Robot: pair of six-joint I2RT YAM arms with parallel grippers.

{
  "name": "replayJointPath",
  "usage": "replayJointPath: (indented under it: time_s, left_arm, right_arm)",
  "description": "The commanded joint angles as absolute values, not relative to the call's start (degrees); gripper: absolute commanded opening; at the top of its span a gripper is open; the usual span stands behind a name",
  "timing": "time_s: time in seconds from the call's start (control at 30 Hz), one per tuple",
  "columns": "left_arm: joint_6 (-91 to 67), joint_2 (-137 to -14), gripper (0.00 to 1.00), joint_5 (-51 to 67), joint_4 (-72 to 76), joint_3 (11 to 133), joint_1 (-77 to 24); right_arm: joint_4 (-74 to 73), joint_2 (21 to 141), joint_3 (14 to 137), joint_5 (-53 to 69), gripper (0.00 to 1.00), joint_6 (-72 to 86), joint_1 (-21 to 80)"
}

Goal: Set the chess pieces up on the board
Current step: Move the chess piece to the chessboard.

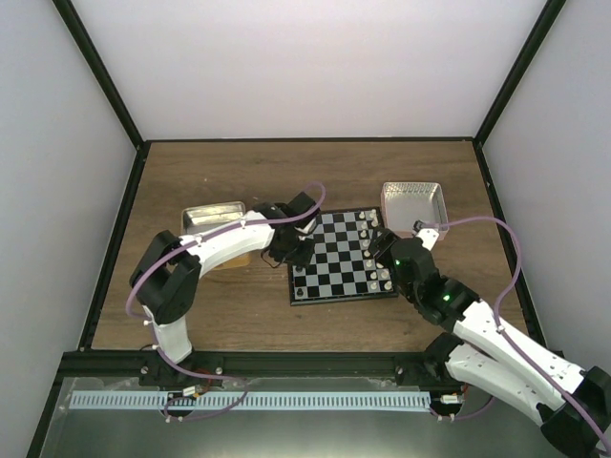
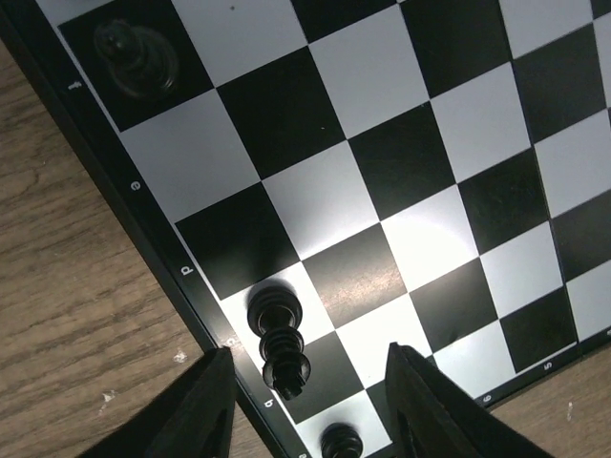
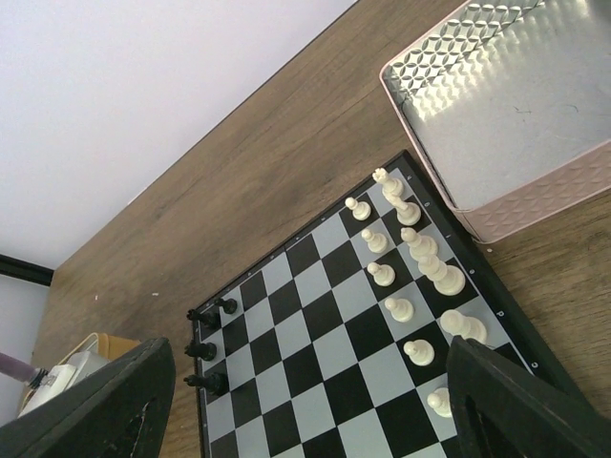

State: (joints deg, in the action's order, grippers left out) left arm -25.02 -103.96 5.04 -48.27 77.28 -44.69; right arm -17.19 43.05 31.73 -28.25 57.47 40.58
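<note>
One black chessman (image 2: 280,339) stands inside the parted left claw (image 2: 310,353).

Overhead view and both close wrist views share the board (image 1: 342,256)

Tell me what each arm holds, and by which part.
Nothing is held. The left fingers stand open around a black chess piece without touching it; the right fingers are empty.

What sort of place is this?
Probably a robotics test booth: plain white walls in a black frame enclose a wooden table, a left arm and right arm mounted at its near edge.
</note>
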Motion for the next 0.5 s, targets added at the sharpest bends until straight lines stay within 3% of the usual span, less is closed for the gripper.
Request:
replayJointPath:
  time_s: [0.0,0.23,0.47]
  left_arm:
    - [-26.9,-103.9,0.41,3.9,-46.2,76.3,-45.1]
    - [-27.9,-105.0,0.33,2.4,-47.5,76.5,-45.1]
    - [-27.9,-106.2,0.36,3.8,-47.7,76.1,-45.2]
  right_arm:
    - [-18.0,43.3,32.6,-30.1,0.80,58.3,40.3]
    - [-17.7,43.3,32.5,-30.1,0.79,58.3,40.2]
    - [-17.9,42.9,32.3,-30.1,0.79,58.3,40.3]
